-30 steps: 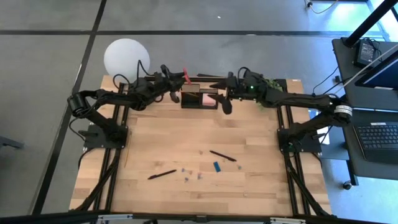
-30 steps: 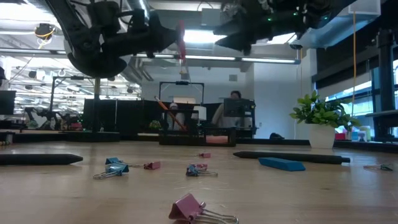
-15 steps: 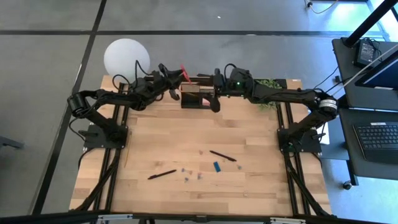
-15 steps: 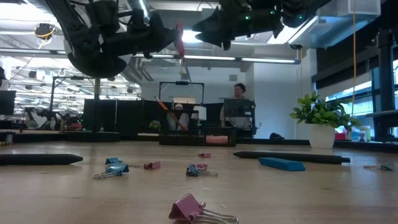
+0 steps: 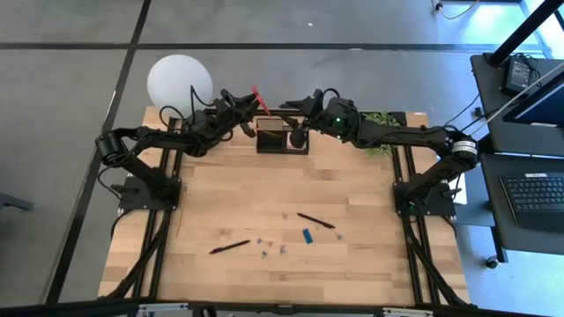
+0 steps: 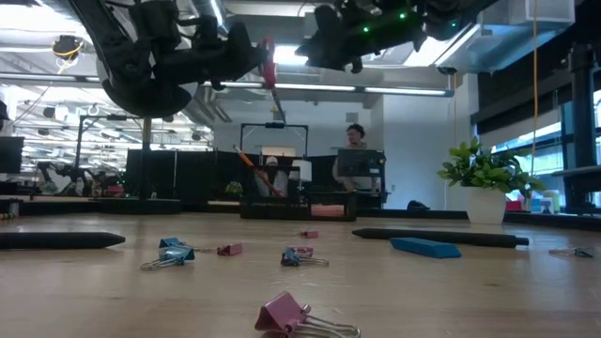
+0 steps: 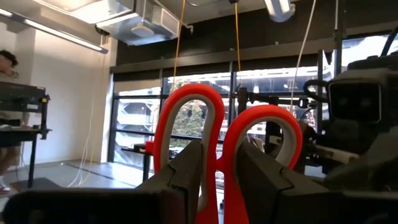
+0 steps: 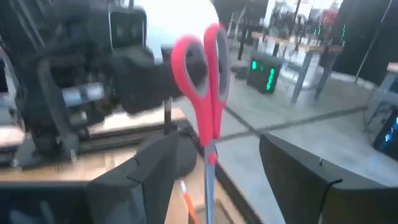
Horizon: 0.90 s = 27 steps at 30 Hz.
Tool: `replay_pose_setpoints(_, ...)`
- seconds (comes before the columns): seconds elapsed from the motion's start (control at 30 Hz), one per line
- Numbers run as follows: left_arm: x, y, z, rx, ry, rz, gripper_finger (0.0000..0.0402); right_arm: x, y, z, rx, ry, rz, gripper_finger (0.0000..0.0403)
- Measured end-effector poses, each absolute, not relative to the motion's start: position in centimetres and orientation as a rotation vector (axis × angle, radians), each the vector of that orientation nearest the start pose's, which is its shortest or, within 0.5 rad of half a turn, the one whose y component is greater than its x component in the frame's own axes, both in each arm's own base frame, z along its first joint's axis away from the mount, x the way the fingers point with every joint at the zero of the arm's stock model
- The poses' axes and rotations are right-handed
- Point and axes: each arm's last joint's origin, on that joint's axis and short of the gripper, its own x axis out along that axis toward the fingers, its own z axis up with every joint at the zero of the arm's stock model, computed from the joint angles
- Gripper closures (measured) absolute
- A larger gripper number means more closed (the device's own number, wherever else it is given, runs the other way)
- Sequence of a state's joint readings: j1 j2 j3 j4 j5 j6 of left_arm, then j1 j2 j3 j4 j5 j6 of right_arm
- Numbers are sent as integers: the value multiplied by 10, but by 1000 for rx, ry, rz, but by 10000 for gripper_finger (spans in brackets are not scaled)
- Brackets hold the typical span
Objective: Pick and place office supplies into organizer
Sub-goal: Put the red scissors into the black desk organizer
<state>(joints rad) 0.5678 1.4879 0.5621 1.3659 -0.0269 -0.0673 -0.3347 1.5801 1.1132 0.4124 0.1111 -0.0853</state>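
My left gripper (image 5: 248, 113) is shut on the red-handled scissors (image 5: 257, 97), held high above the black organizer (image 5: 284, 139) at the table's far edge. In the low view the scissors (image 6: 270, 64) stand handles up with the blades pointing down. My right gripper (image 5: 300, 116) is open just right of the scissors. In the right wrist view its wide-spread fingers (image 8: 149, 180) stand on either side of the scissors' blades (image 8: 208, 180); I cannot tell whether they touch. A pink pad (image 5: 295, 141) sits in the organizer. My left gripper pinches the scissors by the two red handle loops (image 7: 219, 177) between its two fingers (image 7: 186, 180). The fingers come level from the table's left. The scissors are lifted clear and roughly upright, handles up and blades hanging down over the organizer.
Two black pens (image 5: 315, 220) (image 5: 229, 247), a blue block (image 5: 307, 235) and several small clips (image 5: 269, 246) lie on the near half of the table. A white globe lamp (image 5: 180, 81) stands at the far left and a green plant (image 5: 381, 119) at the far right. A person (image 6: 355, 141) stands in the room behind.
My right gripper has gone toward the table's left and up, from beside the organizer's right end to close beside the scissors. My left gripper keeps the scissors held high over the organizer.
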Motion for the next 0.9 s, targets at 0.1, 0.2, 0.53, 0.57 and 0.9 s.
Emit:
replay_pose_setpoints(0.1, 237, 151, 248, 56, -449, 568, 316, 356, -123, 302, -88, 82, -431, 174)
replay_pose_setpoints(0.2, 237, 151, 248, 56, -449, 567, 316, 374, -125, 299, -108, 116, -413, 174)
replay_pose_setpoints(0.53, 237, 150, 249, 59, -455, 551, 316, 405, -134, 301, -128, 224, -449, 176)
replay_pose_setpoints(0.57, 238, 149, 249, 60, -456, 543, 316, 405, -134, 301, -134, 232, -450, 178)
replay_pose_setpoints(0.9, 238, 147, 250, 62, -469, 533, 316, 405, -134, 302, -144, 227, -450, 245)
